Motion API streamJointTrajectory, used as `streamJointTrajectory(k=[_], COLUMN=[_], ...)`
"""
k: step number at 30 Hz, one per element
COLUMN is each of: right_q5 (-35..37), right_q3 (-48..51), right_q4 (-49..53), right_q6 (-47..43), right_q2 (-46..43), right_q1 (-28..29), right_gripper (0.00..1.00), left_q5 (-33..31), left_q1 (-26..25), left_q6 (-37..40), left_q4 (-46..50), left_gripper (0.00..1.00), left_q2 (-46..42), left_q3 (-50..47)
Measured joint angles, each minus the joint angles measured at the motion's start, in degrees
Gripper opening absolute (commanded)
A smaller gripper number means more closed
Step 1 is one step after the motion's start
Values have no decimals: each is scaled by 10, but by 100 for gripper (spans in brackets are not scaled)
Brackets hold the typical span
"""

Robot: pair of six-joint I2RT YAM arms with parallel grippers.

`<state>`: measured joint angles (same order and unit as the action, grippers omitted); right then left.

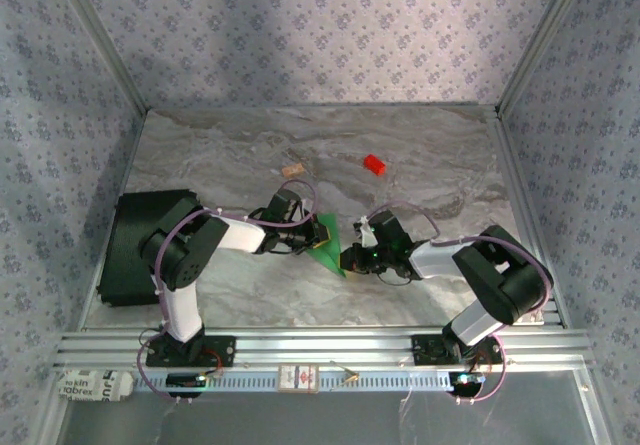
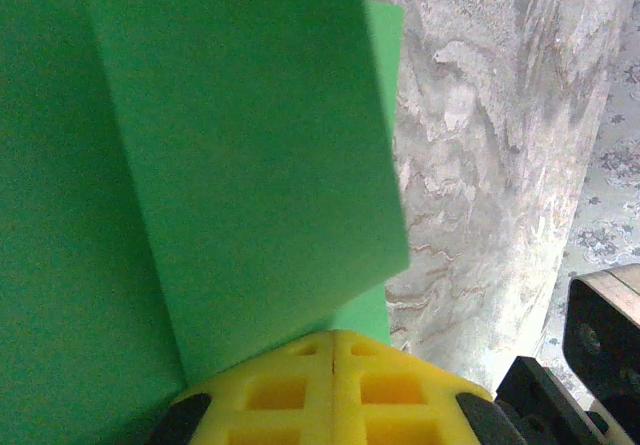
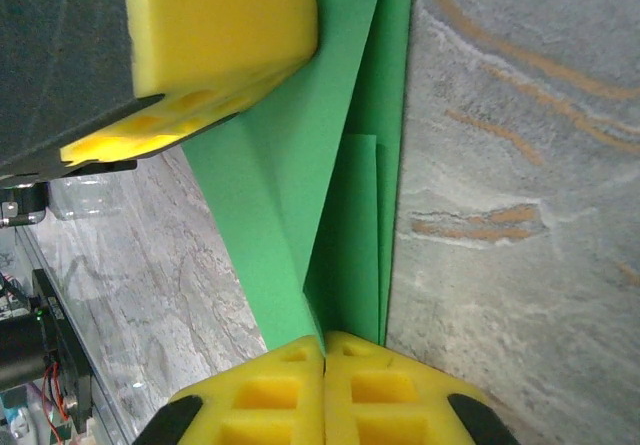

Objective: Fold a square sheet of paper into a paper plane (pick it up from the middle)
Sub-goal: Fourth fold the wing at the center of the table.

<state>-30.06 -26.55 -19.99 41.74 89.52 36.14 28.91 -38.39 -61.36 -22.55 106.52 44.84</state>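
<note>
Yellow fingertips of the right pincer (image 3: 325, 390) sit pressed together on the folded edge of the green paper (image 3: 340, 115). The left pincer (image 2: 332, 385) is likewise clamped on the opposite end, probably to hold the sheet taut for the next crease. The right wrist view reveals stacked layers narrowing toward the grip, while the overhead view places the paper between both arms, near the middle of the desk (image 1: 250, 155).
</note>
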Motion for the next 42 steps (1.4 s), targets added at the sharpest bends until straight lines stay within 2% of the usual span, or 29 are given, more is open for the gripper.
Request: streamJointTrajectory(k=[4,11,16,26,29,33,42], right_q5=[-2,-4,-8,-7,-6,-2,-3], right_q3=[8,23,25,27,13,-14,-42], right_q4=[-2,14,18,54,72,83,85], right_q6=[3,3,3,-4,-8,-13,-17], right_q2=[-11,-31,-33,-61,-66,-66,-35], right_q1=[0,0,2,4,3,-6,-21], right_gripper=[13,6,5,17,25,29,28], left_q5=[0,1,3,3,4,4,4], left_q1=[0,-1,-3,-4,-4,-4,-4], left_q6=[0,-1,-2,-7,-7,-7,-7], left_q4=[0,-1,-2,-15,-15,-16,-17], left_gripper=[3,3,3,3,3,3,2], left_q2=[0,0,0,0,0,0,0], left_q3=[0,0,-1,-7,-7,-8,-9])
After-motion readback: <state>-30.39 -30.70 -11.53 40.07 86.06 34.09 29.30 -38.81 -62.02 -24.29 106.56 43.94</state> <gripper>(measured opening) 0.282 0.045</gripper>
